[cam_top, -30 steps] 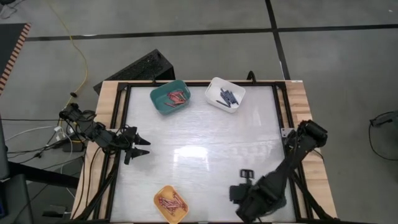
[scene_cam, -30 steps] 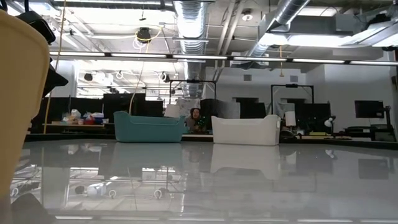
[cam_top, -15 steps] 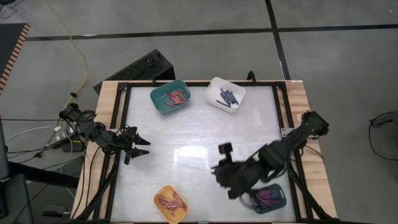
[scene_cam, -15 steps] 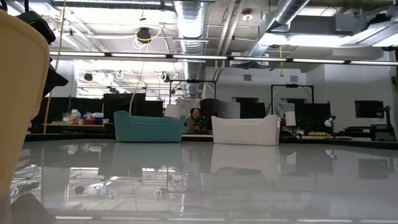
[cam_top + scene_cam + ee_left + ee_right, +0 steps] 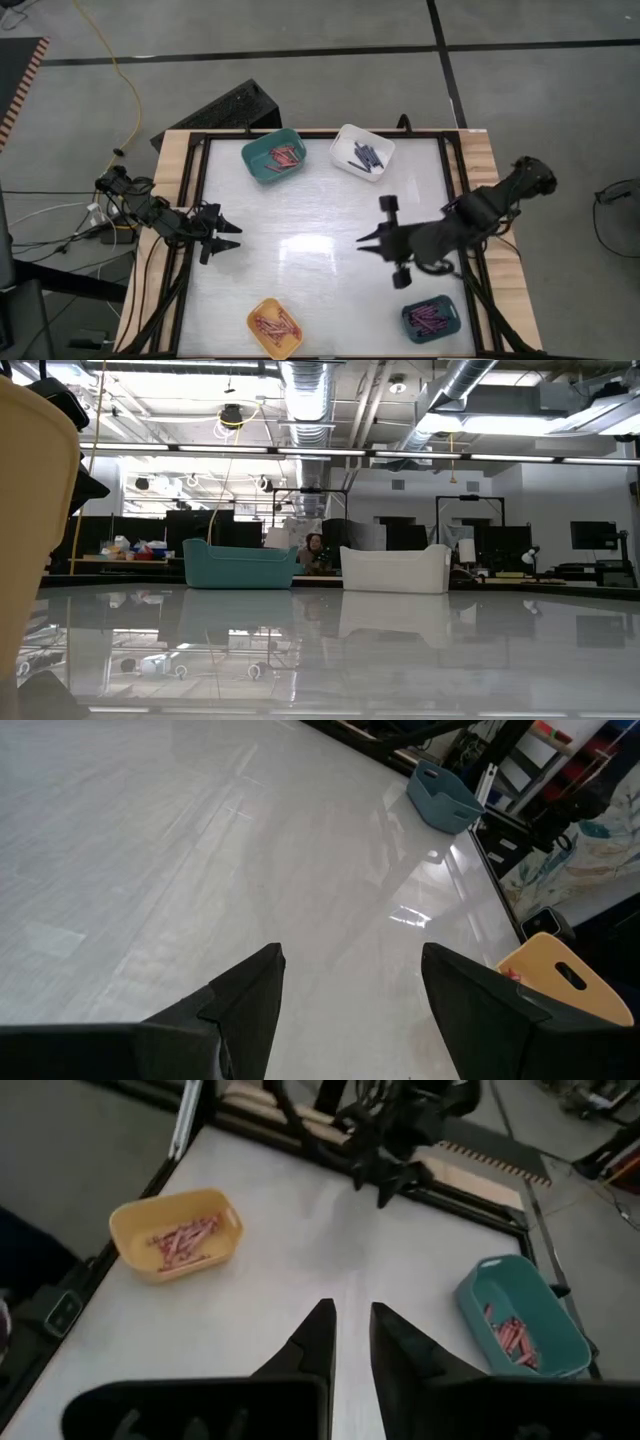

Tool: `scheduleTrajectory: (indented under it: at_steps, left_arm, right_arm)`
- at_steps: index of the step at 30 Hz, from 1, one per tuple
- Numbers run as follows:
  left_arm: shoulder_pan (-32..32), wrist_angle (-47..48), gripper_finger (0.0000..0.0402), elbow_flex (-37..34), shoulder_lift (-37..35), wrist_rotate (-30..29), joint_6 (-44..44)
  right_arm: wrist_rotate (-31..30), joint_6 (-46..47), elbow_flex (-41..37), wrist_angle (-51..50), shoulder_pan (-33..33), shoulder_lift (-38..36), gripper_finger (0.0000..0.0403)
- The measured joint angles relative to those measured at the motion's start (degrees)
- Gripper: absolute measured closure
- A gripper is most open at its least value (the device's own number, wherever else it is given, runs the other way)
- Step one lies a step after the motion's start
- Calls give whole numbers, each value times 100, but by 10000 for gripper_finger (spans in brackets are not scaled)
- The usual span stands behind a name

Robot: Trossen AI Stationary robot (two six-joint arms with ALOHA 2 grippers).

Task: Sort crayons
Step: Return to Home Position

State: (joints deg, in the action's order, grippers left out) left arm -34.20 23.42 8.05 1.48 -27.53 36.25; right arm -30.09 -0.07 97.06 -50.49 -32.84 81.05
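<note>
right gripper: right of centre frame, above bare table — fingers nearly together, nothing held
left gripper: left edge — fingers apart, idle
crayons: in bins

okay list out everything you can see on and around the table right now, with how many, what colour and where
table: one, glossy white top with a wooden border, centre of the high view
teal bin: one, teal, far edge left of centre, red crayons inside
white bin: one, white, far edge beside the teal bin, dark blue crayons inside
yellow bin: one, yellow, near edge left of centre, pinkish-red crayons inside
blue-grey bin: one, dark blue-grey, near right corner, magenta crayons inside
cable: one, yellow, floor beyond the left side
left gripper: one, dark, open, at the left edge
right gripper: one, dark, nearly shut, empty, above the table right of centre
</note>
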Motion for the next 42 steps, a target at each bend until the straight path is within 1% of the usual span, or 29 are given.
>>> scheduleTrajectory:
  at_steps: [5, 9, 14, 17, 24, 30, 35, 42]
  left_arm:
    - [0, 0, 174, -1, 0, -2, 0]
    - [0, 0, 174, -1, 0, -1, 0]
    - [0, 0, 174, 1, 0, 0, 0]
    - [0, 0, 174, 0, 0, -2, 0]
    - [0, 2, 174, 1, 0, -2, 0]
    - [0, 1, 174, -1, 0, -1, 0]
    - [0, 0, 174, -1, 0, -2, 0]
    - [0, 2, 174, 1, 0, -2, 0]
  right_arm:
    - [-2, -6, -1397, 1110, 180, -1042, 342]
    - [2, 1, -2613, 2291, 319, -1863, 342]
    - [15, 63, -3792, 3297, 376, -2700, 342]
    - [20, 218, -4252, 3617, 374, -3088, 342]
    - [10, 325, -5092, 3879, 376, -3683, 342]
    - [3, 341, -6303, 4779, 452, -4316, 342]
    - [11, 456, -6984, 5356, 560, -4874, 342]
    - [22, 458, -7652, 5414, 557, -5669, 342]
